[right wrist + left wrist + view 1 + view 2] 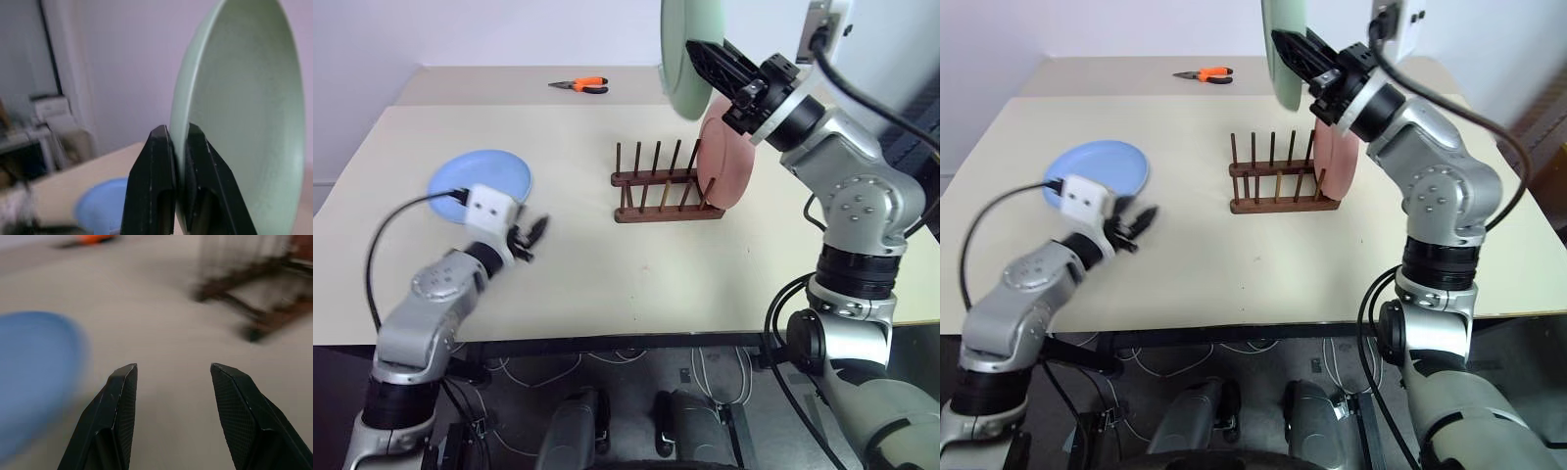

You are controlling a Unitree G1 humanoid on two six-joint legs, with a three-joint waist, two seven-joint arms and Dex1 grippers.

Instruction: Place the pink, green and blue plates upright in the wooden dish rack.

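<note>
A robotics lab or test room: a plain beige table (607, 255) against a bare white wall, orange-handled pliers (579, 85) near its far edge, loose cables (607, 367) trailing on the floor beneath.

Orange-handled pliers (580, 85) lie flat near the far edge of the cream worktop (607, 264), well apart from everything else, handles pointing right and dark jaws pointing left. Beneath the worktop's near edge, black and white cables (607, 367) trail loosely across a dark floor.
</note>
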